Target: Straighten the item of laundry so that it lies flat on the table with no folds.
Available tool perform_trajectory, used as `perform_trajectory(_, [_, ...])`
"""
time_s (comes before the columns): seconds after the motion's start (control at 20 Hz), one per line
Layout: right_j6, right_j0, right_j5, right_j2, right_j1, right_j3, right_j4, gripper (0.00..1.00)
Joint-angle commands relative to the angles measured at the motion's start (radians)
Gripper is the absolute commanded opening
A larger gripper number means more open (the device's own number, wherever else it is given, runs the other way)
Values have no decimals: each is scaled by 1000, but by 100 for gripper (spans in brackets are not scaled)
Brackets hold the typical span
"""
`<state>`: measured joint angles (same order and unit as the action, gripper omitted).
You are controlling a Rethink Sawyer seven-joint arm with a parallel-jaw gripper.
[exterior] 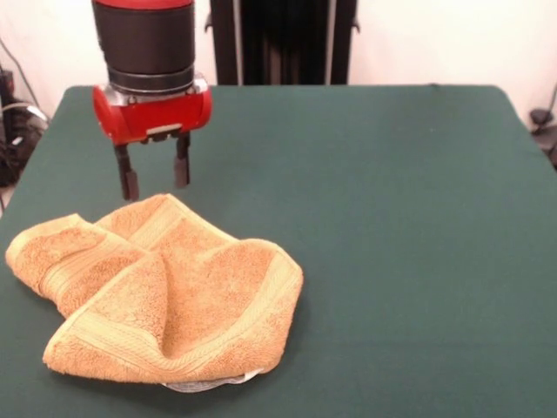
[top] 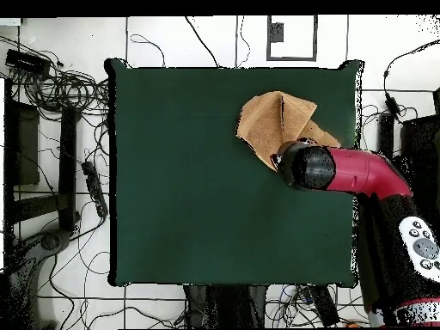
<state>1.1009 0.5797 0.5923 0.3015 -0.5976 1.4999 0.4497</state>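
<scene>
The towel [exterior: 157, 292] lay crumpled near the table's [exterior: 392, 218] front-left corner. The gripper [exterior: 155, 178] hung above its far edge, fingers parted and empty. Pinching two layers together would probably drag the folds along instead of opening them.

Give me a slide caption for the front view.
Open gripper above the crumpled orange towel on the green table.

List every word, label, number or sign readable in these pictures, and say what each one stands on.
No text can be read in either view.
White label peeking from under the towel: any print is hidden or too small to read.
Buttons on the arm's control pad in the overhead view: markings too small to read.
Gripper and table: no lettering visible.
</scene>
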Motion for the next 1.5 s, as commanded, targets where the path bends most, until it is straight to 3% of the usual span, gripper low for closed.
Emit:
perform_trajectory(0.05, [200, -40, -70, -20, 60, 157, -1, 100])
perform_trajectory(0.4, [153, -35, -181, -21, 118, 194, 53, 100])
perform_trajectory(0.65, [401, -96, -241, -147, 149, 211, -53, 100])
perform_trajectory(0.8, [430, -106, -294, -177, 167, 218, -94, 100])
perform_trajectory(1.5, [377, -46, -427, -165, 280, 186, -125, 100])
